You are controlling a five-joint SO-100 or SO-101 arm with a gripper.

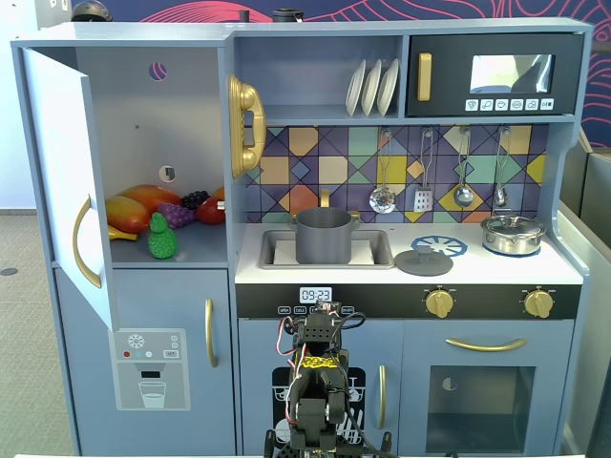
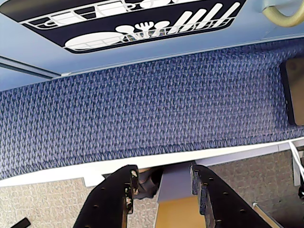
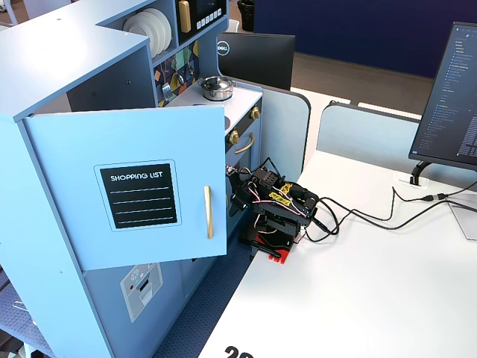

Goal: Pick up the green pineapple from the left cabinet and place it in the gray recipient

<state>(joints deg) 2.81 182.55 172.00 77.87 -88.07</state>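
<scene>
— How many fruits sit in the cabinet (image 1: 124, 153)?
— One pineapple (image 1: 162, 238), one grape bunch (image 1: 175, 214), two mangoes (image 1: 148, 198); a yellow fruit, a red one and a dark one too, so at least seven.
— Pots?
— Two: the gray pot (image 1: 324, 236) and the silver pot (image 1: 513, 234). One loose lid (image 1: 424, 261).
— Plates (image 1: 371, 87)?
— Three on the rack.
— Hanging utensils (image 1: 423, 172)?
— Four.
— Knobs (image 1: 439, 302)?
— Two gold ones.
— Arms?
— One arm (image 1: 317, 391), with two fingers (image 2: 118, 194) in the wrist view.

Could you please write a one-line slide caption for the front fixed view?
Folded arm below the toy kitchen; green pineapple waits in the open left cabinet, gray pot in the sink.
</scene>
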